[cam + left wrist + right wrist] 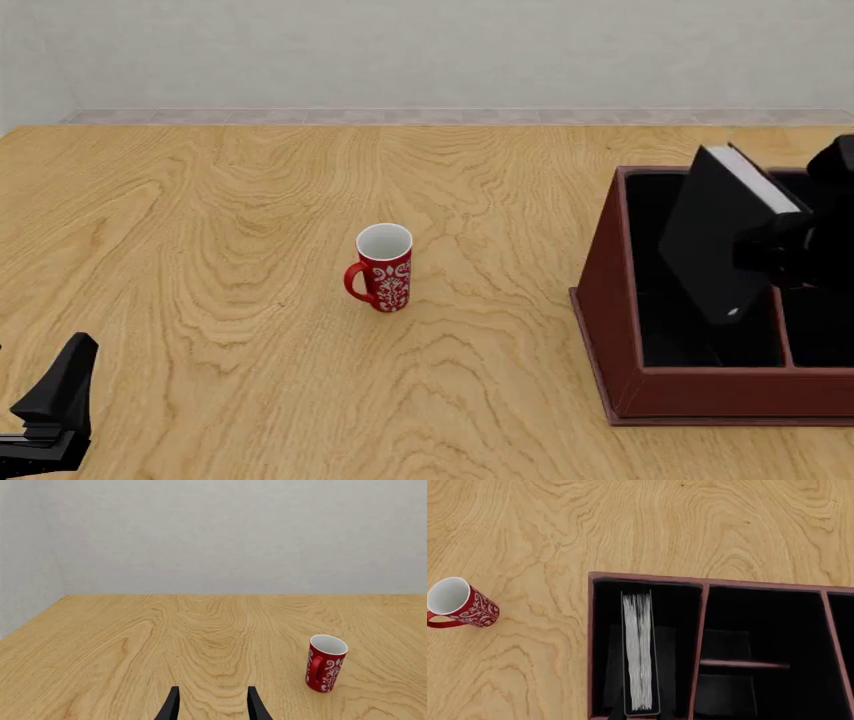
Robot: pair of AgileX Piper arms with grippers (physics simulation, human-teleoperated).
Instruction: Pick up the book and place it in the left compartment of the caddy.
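The black book (721,235) with white page edges (639,652) hangs tilted, its lower end down inside the left compartment (663,300) of the dark red-brown caddy (603,300). My right gripper (785,245) is shut on the book from the right side. In the right wrist view the book stands between the walls of the long left compartment (606,630) of the caddy (590,645); whether it touches the floor is hidden. My left gripper (213,700) is open and empty, low at the near left of the table (54,400).
A red mug with a white pattern (384,268) stands upright in the middle of the table, left of the caddy; it also shows in the left wrist view (325,662) and the right wrist view (457,602). The caddy's two shorter sections (760,630) lie past the divider.
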